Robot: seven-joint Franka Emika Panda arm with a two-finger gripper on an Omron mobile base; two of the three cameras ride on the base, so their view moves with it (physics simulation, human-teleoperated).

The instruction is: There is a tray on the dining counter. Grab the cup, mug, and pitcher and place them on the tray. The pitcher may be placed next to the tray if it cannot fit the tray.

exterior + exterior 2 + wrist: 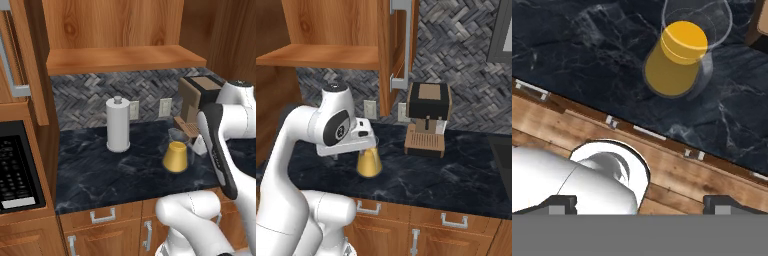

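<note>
Nearest in the base views, wooden cabinet drawers with metal handles (103,215) run below the front edge of a black marbled stone counter (100,175). My white arm (331,125) reaches over that edge, and my gripper (640,202) hangs above the cabinet fronts with its two dark finger tips spread wide apart, holding nothing.

Just beyond it, near the counter's front edge, stands the clear glass pitcher with a handle and yellow-orange lower body (176,154). It is upright on the stone and apart from my fingers; in the hand view I look down into its round open mouth. In the right base view my gripper's white hand hides some of its upper part.

Farther back and to the left, a white paper-towel roll on an upright holder (118,124) stands on the same counter, well apart from the pitcher. To the right and behind the pitcher sits a boxy brown and black coffee machine (427,119), close to the wall.

At the far edge, a grey herringbone tile backsplash (85,95) carries two white wall outlets (165,106). Above it hang wooden wall cabinets (115,30). A black microwave (15,170) sits at the far left.
</note>
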